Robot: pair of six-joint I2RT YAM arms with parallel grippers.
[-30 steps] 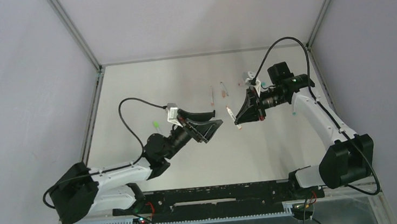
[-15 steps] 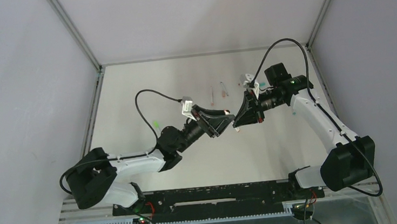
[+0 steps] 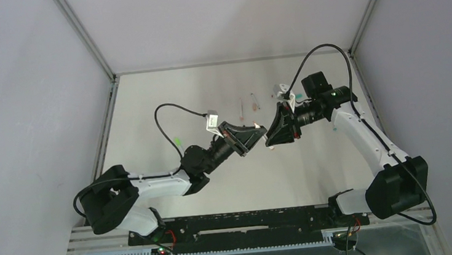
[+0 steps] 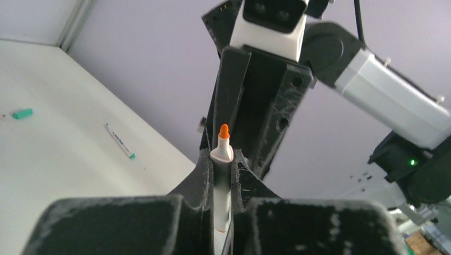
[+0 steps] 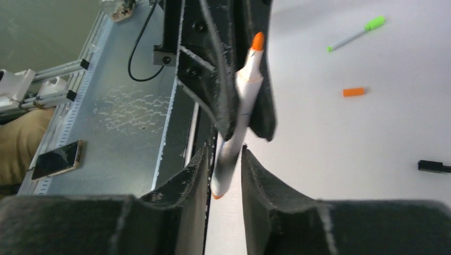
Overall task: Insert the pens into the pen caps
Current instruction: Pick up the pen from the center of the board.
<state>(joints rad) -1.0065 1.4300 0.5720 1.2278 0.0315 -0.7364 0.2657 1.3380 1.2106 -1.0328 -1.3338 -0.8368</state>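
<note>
Above mid-bench we record one orange-tipped pen (image 4: 222,178), clenched in the left tool (image 4: 222,157); its lower end sits between the right tool's (image 5: 223,155) parted fingers, gaps either side. Lying on the bench (image 3: 166,102) we list: orange cap (image 5: 353,92), green pen (image 5: 355,34), teal cap (image 4: 22,113), teal-ended pen (image 4: 119,141).

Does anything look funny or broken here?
Nothing broken. The orange pen hangs mid-air between the left gripper and right gripper, tip bare; an orange cap lies alone on the table.
</note>
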